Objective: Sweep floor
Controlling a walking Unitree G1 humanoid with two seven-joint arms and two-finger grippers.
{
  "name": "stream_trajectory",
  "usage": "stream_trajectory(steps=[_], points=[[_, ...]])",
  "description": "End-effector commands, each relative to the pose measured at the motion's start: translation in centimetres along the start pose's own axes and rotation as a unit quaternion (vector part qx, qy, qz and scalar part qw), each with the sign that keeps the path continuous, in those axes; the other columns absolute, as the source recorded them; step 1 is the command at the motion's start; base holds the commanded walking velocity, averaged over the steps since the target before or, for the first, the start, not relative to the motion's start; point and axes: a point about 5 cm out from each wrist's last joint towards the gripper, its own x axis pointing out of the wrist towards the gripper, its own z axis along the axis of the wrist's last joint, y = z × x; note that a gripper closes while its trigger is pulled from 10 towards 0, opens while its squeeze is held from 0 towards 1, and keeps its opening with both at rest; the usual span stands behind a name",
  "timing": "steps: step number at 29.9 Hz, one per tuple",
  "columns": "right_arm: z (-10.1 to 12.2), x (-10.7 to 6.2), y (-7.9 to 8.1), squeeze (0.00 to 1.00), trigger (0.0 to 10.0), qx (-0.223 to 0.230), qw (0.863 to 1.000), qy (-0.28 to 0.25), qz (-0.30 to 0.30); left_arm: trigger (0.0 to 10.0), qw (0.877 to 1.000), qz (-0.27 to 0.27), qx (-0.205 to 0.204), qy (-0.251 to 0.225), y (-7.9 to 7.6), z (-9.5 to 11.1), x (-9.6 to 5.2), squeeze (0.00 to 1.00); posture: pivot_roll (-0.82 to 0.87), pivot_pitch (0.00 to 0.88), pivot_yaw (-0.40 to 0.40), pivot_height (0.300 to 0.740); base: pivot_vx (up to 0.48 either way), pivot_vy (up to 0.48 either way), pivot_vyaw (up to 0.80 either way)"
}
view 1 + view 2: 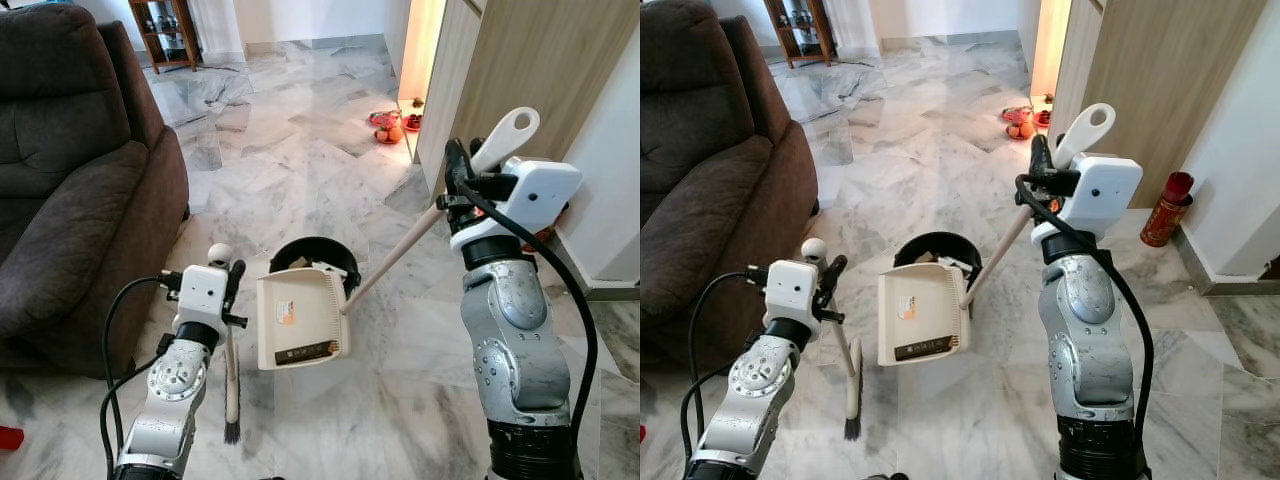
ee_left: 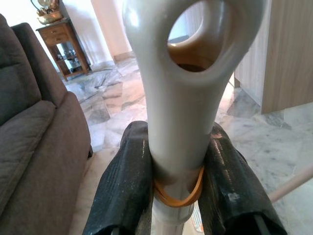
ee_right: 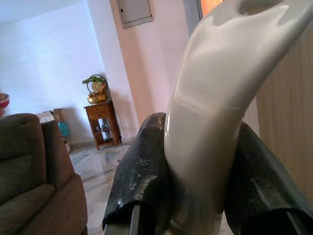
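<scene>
Your left tool [image 2: 178, 196] is clamping the upright brush [image 1: 231, 390], bristles down, while your right tool [image 3: 198, 196] is gripping the dustpan [image 1: 300, 320] handle slanting down-left toward the bin [image 1: 315, 258].

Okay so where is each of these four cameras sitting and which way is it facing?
Left eye: head, looking down at dustpan, black bin, both arms.
Right eye: head, same scene; shares sofa with both wrist views.
Left wrist: along left gripper clamping the brush handle.
Right wrist: along right gripper clamping the dustpan handle.
</scene>
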Motion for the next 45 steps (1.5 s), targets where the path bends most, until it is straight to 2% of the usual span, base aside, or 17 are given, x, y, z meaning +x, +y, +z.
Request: stream_trajectory(steps=[1, 36, 45], points=[[1.8, 0.3, 0.7, 0.00, 10.0, 0.010, 0.999, -0.040, 0.013, 10.0, 0.999, 0.014, 0.014, -0.025, 0.8, 0.8, 0.1, 0.00, 0.11, 0.068, 0.063, 0.740, 0.300, 0.000, 0.00], [2.1, 0.5, 1.2, 0.00, 10.0, 0.016, 0.999, -0.046, 0.025, 10.0, 0.999, 0.025, 0.019, -0.032, 1.2, 1.0, 0.2, 0.00, 0.12, 0.074, 0.060, 0.740, 0.321, 0.000, 0.03], [3.1, 0.5, 1.4, 0.00, 10.0, 0.025, 0.996, -0.077, 0.025, 10.0, 0.999, 0.026, 0.019, -0.034, 1.1, 1.0, 0.2, 0.00, 0.12, 0.071, 0.057, 0.740, 0.325, 0.000, 0.00]])
